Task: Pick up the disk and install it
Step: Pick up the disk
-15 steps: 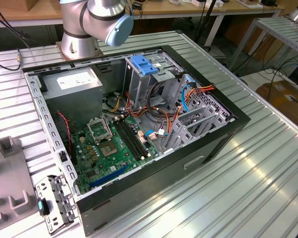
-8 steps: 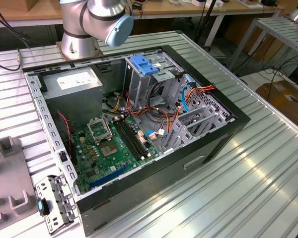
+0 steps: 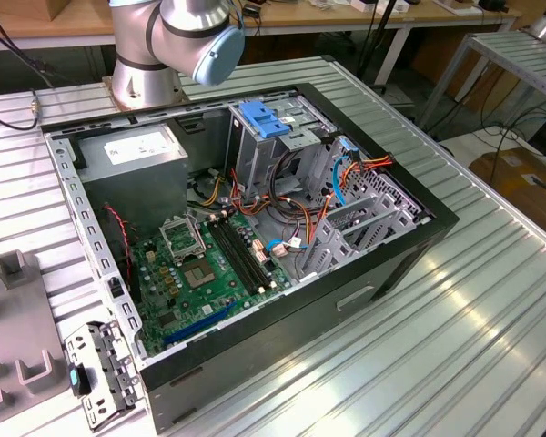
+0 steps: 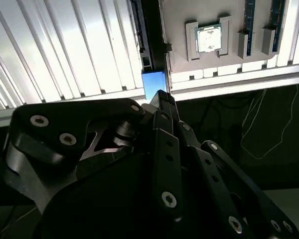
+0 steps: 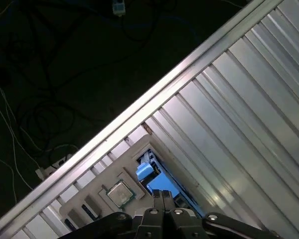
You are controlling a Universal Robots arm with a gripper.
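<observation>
The gripper (image 4: 163, 97) hangs with its fingers pressed together, holding nothing, just over the blue end of the disk (image 4: 153, 83). The disk sits in the grey tray (image 4: 209, 62), near the table (image 4: 79, 50) edge.

Robotics lab/workshop: ribbed alu worktop (image 3: 491, 300), robot arm base (image 3: 141, 77) on it, open PC case (image 3: 255, 355), benches (image 3: 291, 18) w/ cables (image 3: 371, 41) behind.

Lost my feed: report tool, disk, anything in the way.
Tool shut, right at the blue end of the dark, plastic-framed flat disk. Disk lies in grey fixture tray. Contact unclear.
</observation>
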